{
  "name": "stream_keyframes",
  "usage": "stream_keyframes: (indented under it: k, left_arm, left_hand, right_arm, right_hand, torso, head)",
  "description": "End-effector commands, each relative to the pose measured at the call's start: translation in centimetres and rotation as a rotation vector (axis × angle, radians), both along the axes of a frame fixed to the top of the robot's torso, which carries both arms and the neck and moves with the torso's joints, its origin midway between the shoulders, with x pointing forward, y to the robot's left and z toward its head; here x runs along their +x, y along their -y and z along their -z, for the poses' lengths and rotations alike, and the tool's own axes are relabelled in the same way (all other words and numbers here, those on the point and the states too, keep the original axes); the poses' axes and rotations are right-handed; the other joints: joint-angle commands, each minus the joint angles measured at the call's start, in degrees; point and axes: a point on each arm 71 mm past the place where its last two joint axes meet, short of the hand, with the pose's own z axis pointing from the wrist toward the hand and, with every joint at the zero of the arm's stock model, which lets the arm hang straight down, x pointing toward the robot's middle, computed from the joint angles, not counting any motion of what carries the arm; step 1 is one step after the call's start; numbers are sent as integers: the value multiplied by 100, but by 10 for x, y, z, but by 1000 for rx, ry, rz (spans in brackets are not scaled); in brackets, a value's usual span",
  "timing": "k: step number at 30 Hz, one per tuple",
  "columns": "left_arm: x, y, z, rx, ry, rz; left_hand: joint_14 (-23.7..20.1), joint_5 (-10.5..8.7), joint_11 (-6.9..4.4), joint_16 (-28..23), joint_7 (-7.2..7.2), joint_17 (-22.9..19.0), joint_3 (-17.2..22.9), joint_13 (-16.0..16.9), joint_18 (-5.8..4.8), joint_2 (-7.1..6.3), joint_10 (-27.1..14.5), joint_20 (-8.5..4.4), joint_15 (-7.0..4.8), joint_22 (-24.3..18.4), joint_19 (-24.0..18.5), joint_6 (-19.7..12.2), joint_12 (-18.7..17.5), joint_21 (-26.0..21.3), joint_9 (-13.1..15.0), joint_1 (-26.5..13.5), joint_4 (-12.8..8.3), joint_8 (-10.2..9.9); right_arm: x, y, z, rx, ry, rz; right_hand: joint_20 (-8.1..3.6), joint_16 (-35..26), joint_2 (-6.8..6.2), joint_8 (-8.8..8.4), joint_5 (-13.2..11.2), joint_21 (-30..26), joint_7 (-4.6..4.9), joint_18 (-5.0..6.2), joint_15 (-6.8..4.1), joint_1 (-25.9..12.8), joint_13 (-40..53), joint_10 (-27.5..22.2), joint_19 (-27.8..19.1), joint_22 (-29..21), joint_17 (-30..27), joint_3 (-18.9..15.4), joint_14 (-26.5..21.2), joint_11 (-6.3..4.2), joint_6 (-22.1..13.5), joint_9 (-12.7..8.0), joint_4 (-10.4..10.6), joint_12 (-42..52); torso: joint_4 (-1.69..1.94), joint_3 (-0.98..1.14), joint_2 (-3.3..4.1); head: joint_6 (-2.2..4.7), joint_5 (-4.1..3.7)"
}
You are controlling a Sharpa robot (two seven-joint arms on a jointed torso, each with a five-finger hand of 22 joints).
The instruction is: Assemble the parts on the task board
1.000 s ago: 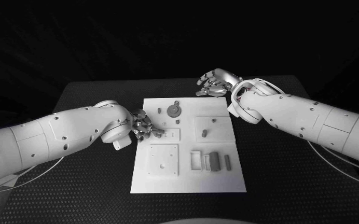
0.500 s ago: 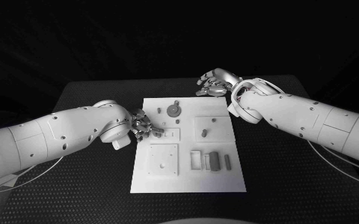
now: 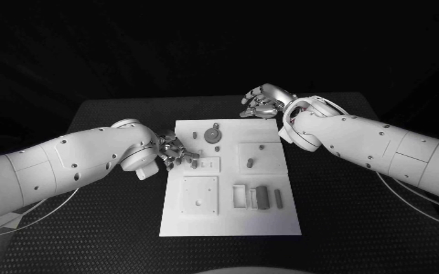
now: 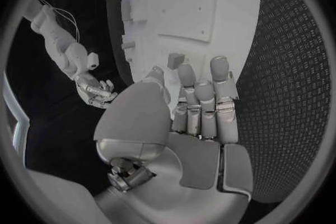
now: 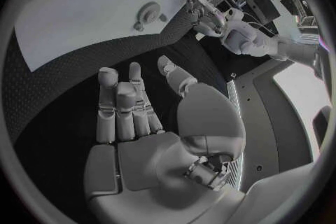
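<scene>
Looking down from the head camera, you see the task board (image 3: 229, 179), a white rectangular plate lying lengthwise in the middle of the black table (image 3: 110, 223), its surface broken into shallow square recesses and raised pads. At the board's 12 o'clock sits a round grey disc part (image 3: 213, 136) with a small peg part (image 3: 196, 136) just beside it at 9 o'clock of the disc. Toward the board's 5 o'clock, a few grey upright block parts (image 3: 263, 197) stand side by side next to a pale rectangular frame. A square plate with a centre hole occupies the board's 7 o'clock area. Your left hand (image 3: 174, 152) hovers at the board's 9 o'clock edge, fingers curled close together over the rim; in the left wrist view the fingers (image 4: 203, 95) lie side by side with a small grey part (image 4: 176, 59) just past their tips, and you cannot tell whether anything is pinched. Your right hand (image 3: 262, 103) hovers off the board at its 1 o'clock corner, fingers loosely curled and apart, holding nothing; the right wrist view shows the palm (image 5: 150, 145) bare.
</scene>
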Motion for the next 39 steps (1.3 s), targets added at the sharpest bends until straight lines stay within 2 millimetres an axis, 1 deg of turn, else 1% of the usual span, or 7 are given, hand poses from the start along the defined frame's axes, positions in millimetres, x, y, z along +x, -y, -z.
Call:
stream_keyframes:
  k: [1, 15, 24, 26, 31, 33, 39]
  left_arm:
    - [0, -1, -1, 3, -8, 12]
    - [6, -2, -26, 82, 40, 90]
    - [5, 13, -49, 114, 119, 158]
    - [4, 16, -53, 158, 157, 174]
    - [3, 23, -52, 250, 188, 201]
    - [2, 26, -51, 265, 170, 219]
    - [0, 36, -48, 311, 129, 274]
  left_hand:
    - [36, 30, 14, 20, 143, -7, 35, -9, 192, 8, -6, 22, 12, 123, 38, -112, 37, 23, 5, -56, 5, 28]
    - [-12, 21, 6, 14, 131, -34, 108, -42, 180, -6, -63, 23, 8, 124, -18, -56, 16, 3, 13, -604, 7, 48]
    - [-871, 40, 259, -677, 351, -318, 242, -385, 7, -35, -882, 287, 291, -119, -937, -220, -707, -650, -3, -621, 0, -11]
    - [-926, 404, 309, -836, 388, -378, 252, -475, -13, -27, -914, 347, 351, -226, -1012, -260, -892, -802, -4, -574, 1, -14]
    - [-538, 586, 166, -754, 251, -314, 251, -464, 53, 8, -460, 255, 213, -247, -602, 11, -892, -740, 75, -599, 3, 164]
    - [-371, 1232, 88, -681, 178, -269, 277, -419, 63, 43, -279, 194, 126, -193, -431, 135, -832, -662, 130, -556, -2, 243]
    - [-113, 2050, -63, -426, 32, -143, 172, -199, 55, 207, -45, 37, -39, 78, -180, 357, -554, -446, 322, -406, -17, 387]
  right_arm:
    - [0, -1, 0, -1, 5, -10]
    - [0, 3, 0, -4, 4, -2]
    - [1, 7, 0, -5, 6, 8]
    - [1, 7, 0, -5, 6, 8]
    - [1, 6, 0, -1, 7, 3]
    - [1, 6, 0, 0, 8, 2]
    - [2, 6, 0, 0, 8, 5]
  right_hand:
    - [-20, 27, -21, 21, 8, -22, 46, 352, -6, -12, 8, -11, 2, 96, -6, 17, -29, 23, -15, -8, -13, -31]
    - [-17, 28, -24, 24, 8, -22, 48, 352, -5, -29, 9, -12, 4, 97, -7, 10, -29, 25, -16, -10, -8, -30]
    - [-15, 29, -30, 28, 8, -23, 48, 352, -5, -57, 12, -10, 8, 97, -9, 1, -28, 25, -16, -13, 5, -28]
    - [-14, 30, -30, 30, 8, -23, 48, 352, -4, -69, 13, -9, 9, 97, -10, -2, -27, 25, -16, -15, 12, -27]
    - [-13, 30, -34, 32, 8, -24, 48, 352, -5, -82, 14, -9, 9, 97, -10, -5, -28, 24, -16, -16, 18, -27]
    - [-12, 30, -44, 34, 8, -26, 48, 352, -5, -97, 15, -9, 8, 97, -11, -11, -29, 24, -17, -18, 23, -27]
    - [-12, 30, -46, 35, 8, -26, 47, 352, -5, -103, 16, -9, 8, 97, -12, -12, -29, 24, -17, -19, 24, -27]
  torso:
    - [0, 3, -2]
    - [-1, 10, -8]
    - [-4, 16, -7]
    - [-5, 20, -12]
    - [-8, 15, -4]
    - [-12, 12, -1]
    - [-16, 12, 2]
  head:
    - [1, 3]
    - [15, 11]
    - [26, 33]
    - [32, 43]
    - [41, 40]
    - [43, 31]
    - [46, 18]
